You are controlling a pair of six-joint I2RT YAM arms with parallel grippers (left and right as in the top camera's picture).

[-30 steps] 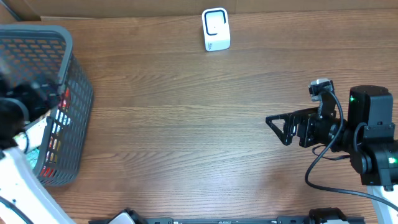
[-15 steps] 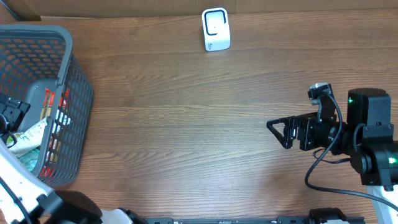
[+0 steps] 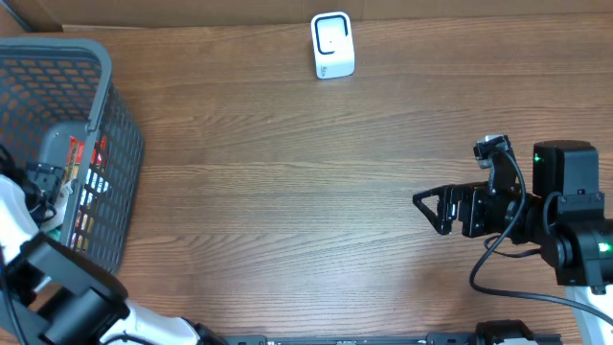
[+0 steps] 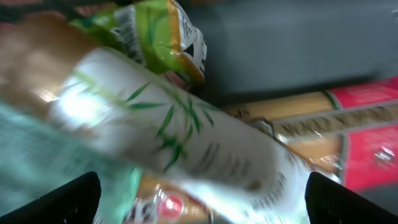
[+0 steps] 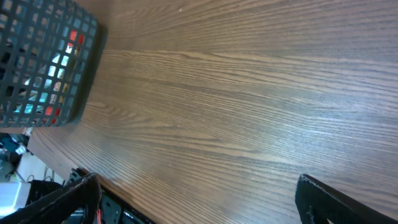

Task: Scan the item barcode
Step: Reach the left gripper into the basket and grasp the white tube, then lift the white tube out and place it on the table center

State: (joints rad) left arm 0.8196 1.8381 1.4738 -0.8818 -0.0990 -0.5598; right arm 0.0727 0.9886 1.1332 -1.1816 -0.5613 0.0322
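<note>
The step in hand looks like the pick: no item is out of the basket [image 3: 120,158] yet, and the scanner [image 3: 332,45] stands alone at the top centre of the overhead frame, well apart from both arms. The left gripper [image 4: 202,202] is down inside the basket at the left edge of that frame, its fingers spread wide at the two bottom corners of the left wrist view and pinching nothing. Between and just above them lies a white tube [image 4: 186,137] printed with green leaves, slanting from upper left to lower right, with a green packet [image 4: 161,31] above it and a red box [image 4: 367,137] at the right edge. The tube is the likely target, though whether the fingers touch it cannot be told in the blur. The next move would call for settling the fingers on either side of the tube and closing, then lifting it clear of the basket wall toward the scanner. The right gripper [image 3: 433,208] hangs over bare table [image 3: 287,192] at the right, also spread wide and empty.
</note>
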